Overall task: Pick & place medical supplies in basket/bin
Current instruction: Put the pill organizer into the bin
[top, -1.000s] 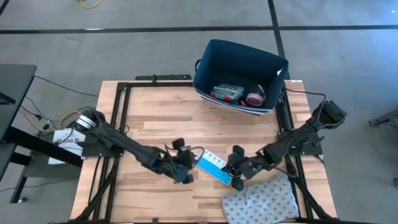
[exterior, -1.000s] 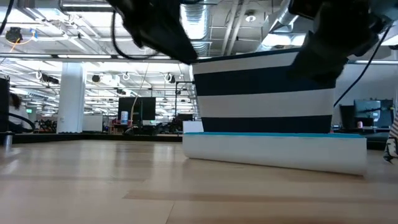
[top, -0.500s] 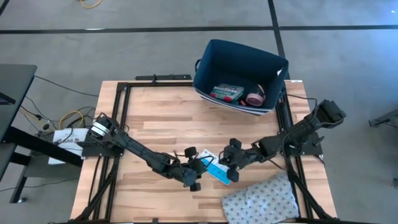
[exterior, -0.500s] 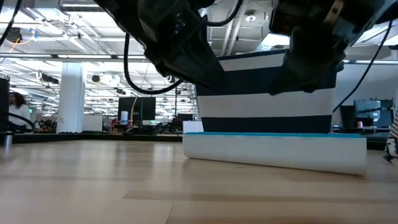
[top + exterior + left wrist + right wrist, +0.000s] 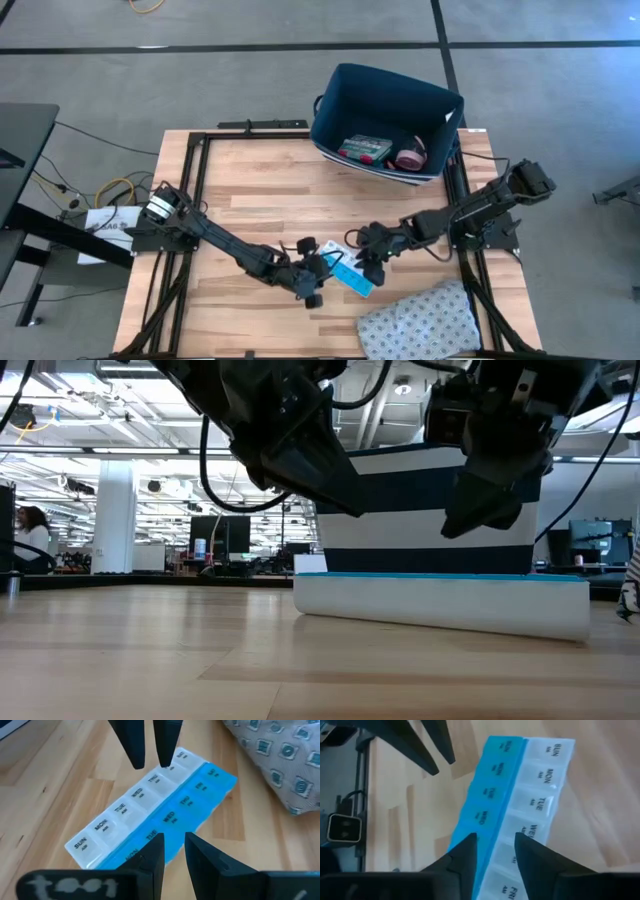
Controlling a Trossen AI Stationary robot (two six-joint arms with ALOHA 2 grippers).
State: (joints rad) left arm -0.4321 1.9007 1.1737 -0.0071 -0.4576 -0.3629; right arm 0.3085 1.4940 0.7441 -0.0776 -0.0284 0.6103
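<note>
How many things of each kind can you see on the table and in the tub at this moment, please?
Pill organiser, on the table between the left gripper and the right gripper: 1
Green-red flat box, in the navy tub: 1
Pink round roll, in the tub: 1
Patterned cloth, on the table: 1
Navy tub: 1
Total: 5

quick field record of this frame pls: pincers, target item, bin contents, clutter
left pincer: over the pill organiser, fingers slightly apart, nothing held
right pincer: over the organiser from the other side, fingers slightly apart, nothing held
pill organiser: flat on the table, blue row and white row, day labels
bin: far edge of table; holds green-red box and pink roll
clutter: patterned cloth, near right corner
</note>
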